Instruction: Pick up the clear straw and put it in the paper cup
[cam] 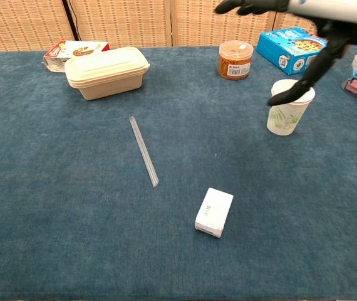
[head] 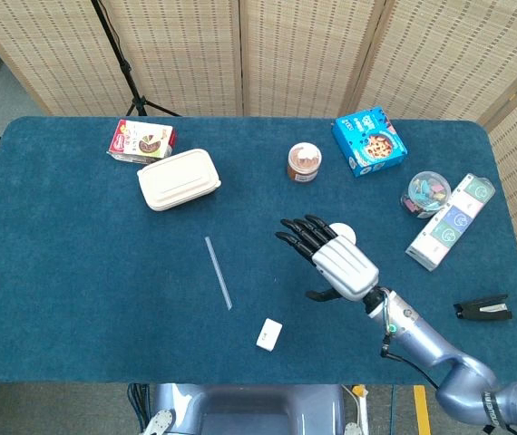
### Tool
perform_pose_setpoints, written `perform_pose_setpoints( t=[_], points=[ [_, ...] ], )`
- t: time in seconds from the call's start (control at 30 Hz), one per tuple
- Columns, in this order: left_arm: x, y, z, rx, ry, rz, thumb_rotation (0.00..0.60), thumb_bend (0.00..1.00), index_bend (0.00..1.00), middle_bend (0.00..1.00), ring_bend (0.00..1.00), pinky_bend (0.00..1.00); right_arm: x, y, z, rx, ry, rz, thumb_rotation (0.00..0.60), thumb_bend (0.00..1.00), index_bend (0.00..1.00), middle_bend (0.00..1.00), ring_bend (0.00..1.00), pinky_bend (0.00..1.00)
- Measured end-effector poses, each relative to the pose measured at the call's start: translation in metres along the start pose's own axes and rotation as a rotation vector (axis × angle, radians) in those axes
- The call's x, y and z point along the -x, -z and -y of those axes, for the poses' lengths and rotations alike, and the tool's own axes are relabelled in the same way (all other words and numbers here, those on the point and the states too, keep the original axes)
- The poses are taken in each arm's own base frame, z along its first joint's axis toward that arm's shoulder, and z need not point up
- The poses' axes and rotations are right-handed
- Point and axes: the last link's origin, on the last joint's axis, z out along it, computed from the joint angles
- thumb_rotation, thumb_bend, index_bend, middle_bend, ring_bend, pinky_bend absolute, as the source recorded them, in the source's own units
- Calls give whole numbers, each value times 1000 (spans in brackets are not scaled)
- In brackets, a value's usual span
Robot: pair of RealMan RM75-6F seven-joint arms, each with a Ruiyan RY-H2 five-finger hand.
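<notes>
The clear straw [head: 218, 272] lies flat on the blue table, left of centre, and shows in the chest view as the straw [cam: 143, 150] pointing away from me. The white paper cup [cam: 289, 108] stands upright to its right. In the head view my right hand [head: 336, 260] hovers open over the cup [head: 345, 233], hiding most of it, with dark fingers spread toward the straw and nothing in them. In the chest view that hand [cam: 326, 56] enters from the top right, its thumb hanging by the cup's rim. My left hand is out of sight.
A small white box [head: 268, 333] lies near the front edge, right of the straw's near end. A takeout container [head: 179, 178], brown jar [head: 303, 162], blue box [head: 369, 140], tub of clips [head: 426, 193] and long pack [head: 451, 222] line the back and right. A black object [head: 482, 309] lies far right.
</notes>
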Motion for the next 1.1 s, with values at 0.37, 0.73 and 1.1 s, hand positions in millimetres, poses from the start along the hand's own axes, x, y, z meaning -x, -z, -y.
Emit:
perform_pose_setpoints(
  t=[0.37, 0.73, 1.1],
  points=[
    [1, -7, 0, -13, -2, 21, 600, 0, 0, 0, 0, 0, 40, -72, 38, -67, 52, 60, 600, 0, 0, 0, 0, 0],
    [4, -13, -1, -19, -11, 41, 600, 0, 0, 0, 0, 0, 82, -106, 79, -140, 133, 100, 600, 0, 0, 0, 0, 0],
    [5, -15, 0, -24, -6, 54, 600, 0, 0, 0, 0, 0, 105, -120, 101, -143, 190, 71, 600, 0, 0, 0, 0, 0]
  ],
)
